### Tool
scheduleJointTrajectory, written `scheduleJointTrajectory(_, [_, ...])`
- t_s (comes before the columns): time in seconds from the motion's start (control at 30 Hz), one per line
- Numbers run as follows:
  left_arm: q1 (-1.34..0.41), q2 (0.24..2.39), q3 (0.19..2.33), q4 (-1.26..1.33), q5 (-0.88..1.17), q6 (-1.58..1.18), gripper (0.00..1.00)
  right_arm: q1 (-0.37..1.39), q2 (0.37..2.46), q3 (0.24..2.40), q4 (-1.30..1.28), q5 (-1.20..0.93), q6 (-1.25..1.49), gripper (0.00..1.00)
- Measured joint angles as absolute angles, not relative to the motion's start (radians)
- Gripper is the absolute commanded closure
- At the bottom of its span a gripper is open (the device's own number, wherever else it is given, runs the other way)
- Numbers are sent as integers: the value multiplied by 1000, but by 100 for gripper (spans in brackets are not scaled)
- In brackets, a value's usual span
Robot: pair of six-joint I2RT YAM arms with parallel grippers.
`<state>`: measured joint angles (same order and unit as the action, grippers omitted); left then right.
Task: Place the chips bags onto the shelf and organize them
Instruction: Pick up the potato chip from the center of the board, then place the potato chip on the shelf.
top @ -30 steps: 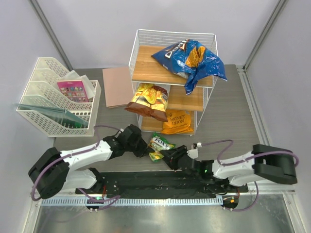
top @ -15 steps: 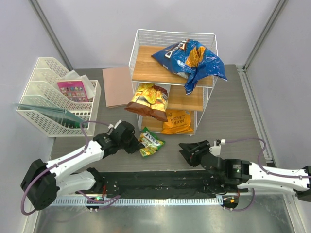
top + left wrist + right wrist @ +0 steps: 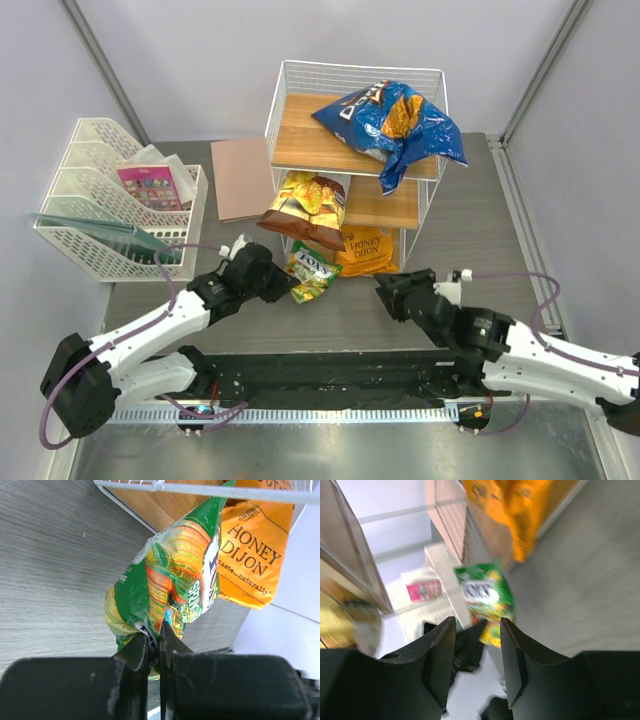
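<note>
the orange bag (image 3: 255, 555) reads "honey dijon" above smaller "taste...naturally".

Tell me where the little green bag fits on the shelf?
Top board is bare left of the blue Doritos bag. Middle board is bare right of the brown bag. Bottom is crowded by the Honey Dijon bag.

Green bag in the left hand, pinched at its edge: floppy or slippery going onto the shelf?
Likely floppy: the green bag is creased, held only by a thin edge pinch in the left hand. Probably light, since that pinch seems to carry it. Glossy film might slip, and it would likely crumple against the Honey Dijon bag rather than shove it.
</note>
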<state>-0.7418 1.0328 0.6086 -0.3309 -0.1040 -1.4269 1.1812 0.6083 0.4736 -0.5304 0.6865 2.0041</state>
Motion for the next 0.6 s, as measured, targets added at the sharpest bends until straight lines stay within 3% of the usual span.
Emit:
scheduleJointTrajectory(0.17, [-735,1073,643,-332,-93,-1385,100,915,867,704,-446,555,1817,54])
scheduleJointTrajectory(0.43, [-717,1083,654,-333,-64,-1346,100,904,973,1061,-558,625,1575,59])
scheduleJointTrajectory(0.6, [-697,1106,662,-334,-39,-1322,100,904,973,1187,-811,663,1569,62])
